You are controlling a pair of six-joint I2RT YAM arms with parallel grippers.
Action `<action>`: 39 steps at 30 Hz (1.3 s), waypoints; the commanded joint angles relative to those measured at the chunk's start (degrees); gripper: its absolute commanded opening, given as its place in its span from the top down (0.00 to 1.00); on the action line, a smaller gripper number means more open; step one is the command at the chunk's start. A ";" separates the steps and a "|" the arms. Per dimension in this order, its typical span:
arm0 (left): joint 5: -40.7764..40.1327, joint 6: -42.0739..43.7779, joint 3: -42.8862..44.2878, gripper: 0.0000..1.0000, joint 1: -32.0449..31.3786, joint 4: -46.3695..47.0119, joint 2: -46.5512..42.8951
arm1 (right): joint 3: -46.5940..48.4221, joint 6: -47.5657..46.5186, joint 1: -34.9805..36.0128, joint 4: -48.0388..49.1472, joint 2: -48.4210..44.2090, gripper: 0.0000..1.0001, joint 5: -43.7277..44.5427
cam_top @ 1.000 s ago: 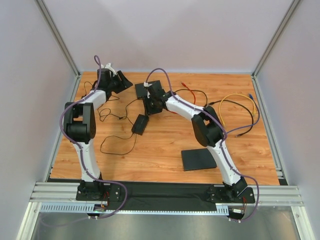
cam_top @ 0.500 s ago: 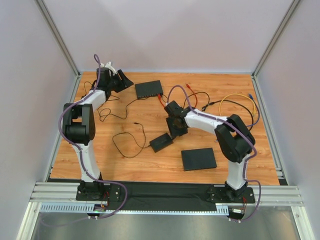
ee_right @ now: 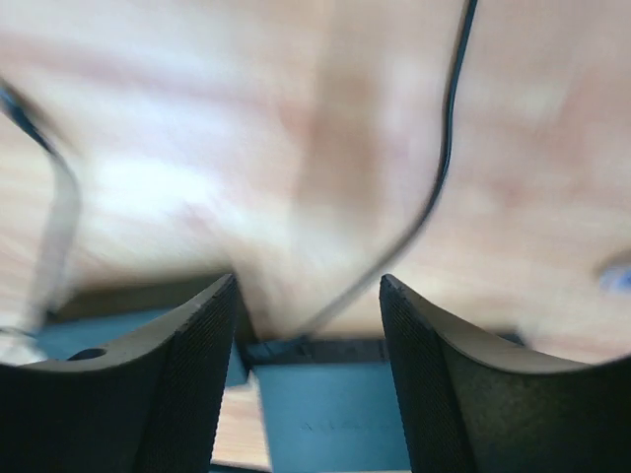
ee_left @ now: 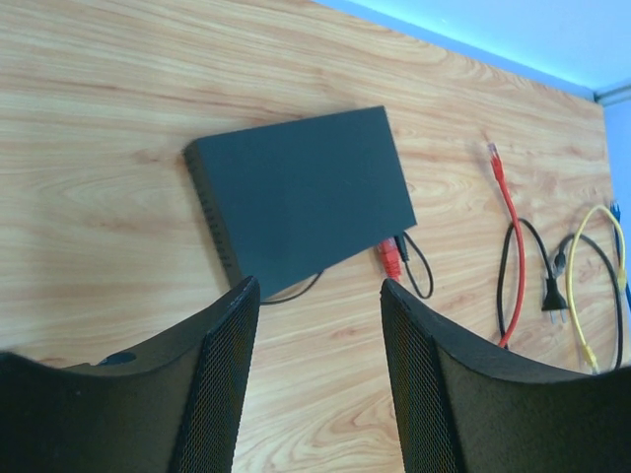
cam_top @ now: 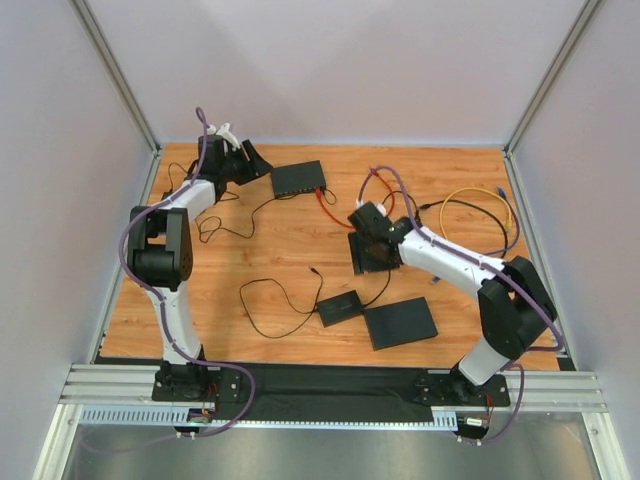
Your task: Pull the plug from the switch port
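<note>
At the table's far side, we see the switch with the red plug at its edge; our left gripper and right gripper both stand spread, empty.

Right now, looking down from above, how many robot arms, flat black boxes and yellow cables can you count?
Robot arms: 2, the left arm and the right arm
Flat black boxes: 3, the switch, a small box and a slab
Yellow cables: 1, the yellow cable
Total: 6
</note>
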 commanded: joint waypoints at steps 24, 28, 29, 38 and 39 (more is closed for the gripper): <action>-10.32 0.75 7.55 0.31 -3.75 2.48 7.04 | 72.75 8.32 -22.69 34.38 60.87 0.25 -30.56; -8.05 -3.21 6.59 0.29 -2.52 4.67 8.71 | 72.04 9.90 -22.78 36.24 62.46 0.25 -31.35; -7.60 -3.74 6.59 0.29 -2.34 4.94 9.32 | 72.12 10.69 -22.78 36.67 62.90 0.25 -31.79; -2.94 -6.46 10.36 0.29 -1.55 4.85 14.15 | 74.32 14.91 -22.87 38.52 66.77 0.27 -34.60; -2.59 -6.82 11.06 0.30 -1.55 4.59 14.51 | 74.93 16.31 -22.87 38.00 67.38 0.31 -34.95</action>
